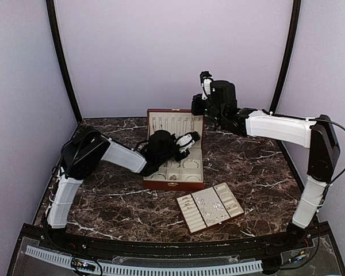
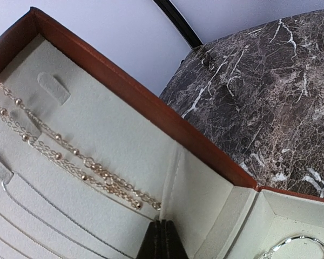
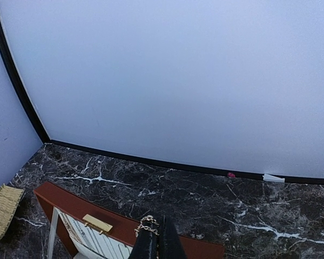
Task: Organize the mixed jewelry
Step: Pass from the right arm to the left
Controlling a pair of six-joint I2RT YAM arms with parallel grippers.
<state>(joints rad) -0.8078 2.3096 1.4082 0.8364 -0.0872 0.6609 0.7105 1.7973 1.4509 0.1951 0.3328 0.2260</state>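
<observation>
Two arms reach in over the dark marble table (image 1: 103, 195). Near its middle stands the red-brown wooden box (image 1: 173, 185), open, with its lid upright on the side toward the table's back edge. Between the box and the table's front edge, a little toward the right, lies the cream slotted tray (image 1: 195, 225). The mixed jewelry (image 1: 210, 202), tiny silvery pieces, sits scattered across its slots.

We see the left gripper (image 2: 162, 224) over the box with its fingers pressed together and the edge of the lid's lining pocket between them. Its tips are close to the lid's cream lining, just below two beaded chains (image 2: 70, 156) strung slantwise across it. Thin silver chains (image 2: 48, 202) run lower on the same lining, and a silvery hoop (image 2: 299, 244) rests in a compartment of the box's base.

We find the right gripper (image 3: 158, 221) raised above the lid's top edge, jaws closed, with a short gold chain (image 3: 147, 225) bunched at their tips. Beside it on the lid is a gold clasp (image 3: 97, 223). A straw-coloured woven thing (image 3: 2, 210) lies on the table to the left of the box; we cannot tell what it is.
</observation>
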